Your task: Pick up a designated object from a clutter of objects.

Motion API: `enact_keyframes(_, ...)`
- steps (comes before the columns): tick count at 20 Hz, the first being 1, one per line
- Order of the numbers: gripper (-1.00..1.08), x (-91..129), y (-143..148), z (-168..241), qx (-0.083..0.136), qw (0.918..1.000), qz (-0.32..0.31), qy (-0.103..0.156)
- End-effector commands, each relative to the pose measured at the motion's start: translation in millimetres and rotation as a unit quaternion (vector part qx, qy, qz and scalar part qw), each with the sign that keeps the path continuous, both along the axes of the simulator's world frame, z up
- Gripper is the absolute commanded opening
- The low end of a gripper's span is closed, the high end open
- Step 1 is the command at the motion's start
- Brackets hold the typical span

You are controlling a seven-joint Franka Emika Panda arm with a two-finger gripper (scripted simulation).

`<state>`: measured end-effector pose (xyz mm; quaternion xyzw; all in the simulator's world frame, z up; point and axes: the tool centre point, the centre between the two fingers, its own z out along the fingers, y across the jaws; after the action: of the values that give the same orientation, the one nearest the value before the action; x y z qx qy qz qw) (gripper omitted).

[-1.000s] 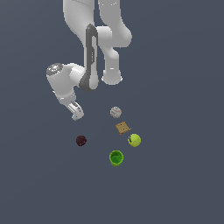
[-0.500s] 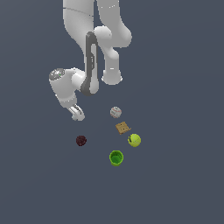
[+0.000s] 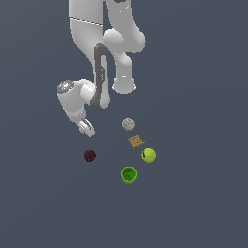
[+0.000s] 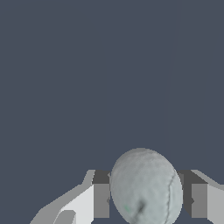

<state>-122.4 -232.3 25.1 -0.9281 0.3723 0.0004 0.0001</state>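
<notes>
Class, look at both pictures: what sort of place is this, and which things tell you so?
Likely a simulated robot test scene: a featureless grey floor, a white arm, and scattered small items like a tennis ball and green cup.

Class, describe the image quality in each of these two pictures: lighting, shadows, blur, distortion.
Exterior view: flat, even light, no cast shadows under the green cup or tennis ball; small items look soft. Wrist view: the pale grey ball between the gripper fingers fills the foreground, looks stretched into an oval, and is cut by the frame edge.
</notes>
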Motion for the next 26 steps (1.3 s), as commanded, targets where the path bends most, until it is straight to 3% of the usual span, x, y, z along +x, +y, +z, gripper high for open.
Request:
enact_keyframes(1,-1.0,0.1,0.0,-0.6,0.0,1.0,0.0,0.0)
enact_keyframes(15,-1.0,3.2,0.6,9.3,0.0,1.0,0.0,-0.001)
enact_keyframes(26,-1.0,22.5,5.2,72.6,0.0,1.0,-0.001,0.0)
